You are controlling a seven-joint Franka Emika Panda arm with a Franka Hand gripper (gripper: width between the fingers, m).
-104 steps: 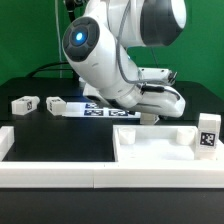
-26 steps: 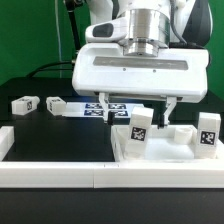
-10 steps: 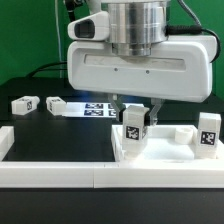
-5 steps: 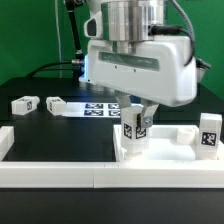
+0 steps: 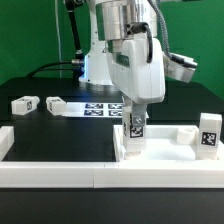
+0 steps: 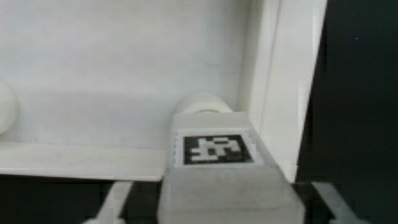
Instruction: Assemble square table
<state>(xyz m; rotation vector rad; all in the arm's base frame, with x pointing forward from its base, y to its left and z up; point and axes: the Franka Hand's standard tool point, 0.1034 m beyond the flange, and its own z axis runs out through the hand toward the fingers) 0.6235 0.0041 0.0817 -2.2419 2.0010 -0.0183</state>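
Gripper [image 5: 135, 114]: clenched on the leg [image 5: 134, 130], holding it upright to meet its socket.
Leg: stands in the top's [image 5: 170, 152] corner, on the exterior view's left.
Top: flat on the desk [image 5: 60, 135], sockets up.

There is one square tabletop [image 5: 165, 150] and there are four legs. The first leg [image 5: 135, 140] stands upright in the tabletop's corner on the exterior view's left and the second leg [image 5: 208, 133] stands upright at the tabletop's opposite end. The third leg [image 5: 25, 103] and the fourth leg [image 5: 55, 104] lie on the one black table [image 5: 60, 135], well apart from the tabletop on that view's left. One marker board [image 5: 100, 108] lies behind the tabletop. One arm [image 5: 125, 50] with one gripper [image 5: 135, 116], clamped on the first leg, stands over it.
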